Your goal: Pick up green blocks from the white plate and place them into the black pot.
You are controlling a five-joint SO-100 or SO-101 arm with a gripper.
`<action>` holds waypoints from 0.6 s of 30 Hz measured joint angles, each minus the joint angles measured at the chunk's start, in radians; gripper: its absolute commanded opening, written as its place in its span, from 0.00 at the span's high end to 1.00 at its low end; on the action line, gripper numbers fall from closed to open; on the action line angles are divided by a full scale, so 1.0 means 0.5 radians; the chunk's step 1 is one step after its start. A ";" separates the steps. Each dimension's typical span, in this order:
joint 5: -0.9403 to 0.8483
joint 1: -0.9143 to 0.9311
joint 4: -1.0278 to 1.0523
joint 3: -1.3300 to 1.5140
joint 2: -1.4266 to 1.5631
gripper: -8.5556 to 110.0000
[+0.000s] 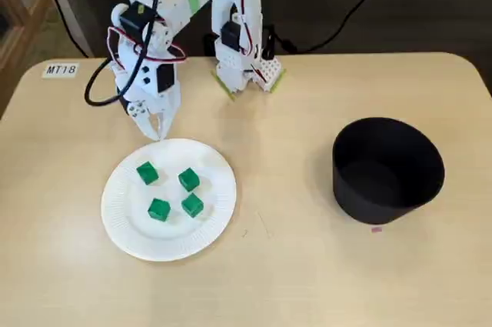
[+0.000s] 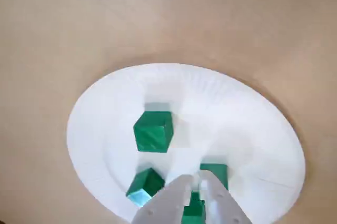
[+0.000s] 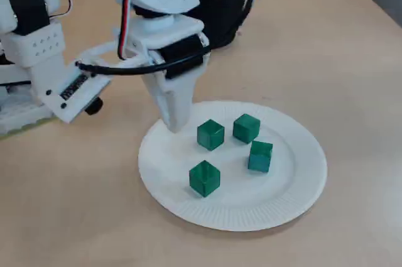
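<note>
Robot's fingers (image 3: 176,124) look clenched and empty, tips over the rim of the plate (image 3: 295,191). 4 green blocks (image 3: 210,135) sit on it, 1 half hidden behind the fingers in wrist view, and the black pot (image 1: 388,181) stands well apart.

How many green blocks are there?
4 green blocks, all on the white plate, in a fixed view: far-left block, upper-right block, lower-left block, lower-right block. The black pot looks empty, though dark.
</note>
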 measured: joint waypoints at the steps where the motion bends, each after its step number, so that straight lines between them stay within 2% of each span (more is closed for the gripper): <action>1: -0.021 0.000 -0.015 0.000 -0.028 0.72; 7: -0.150 0.040 -0.040 -0.061 -0.172 0.66; 18: -0.236 0.028 -0.193 -0.150 -0.423 0.67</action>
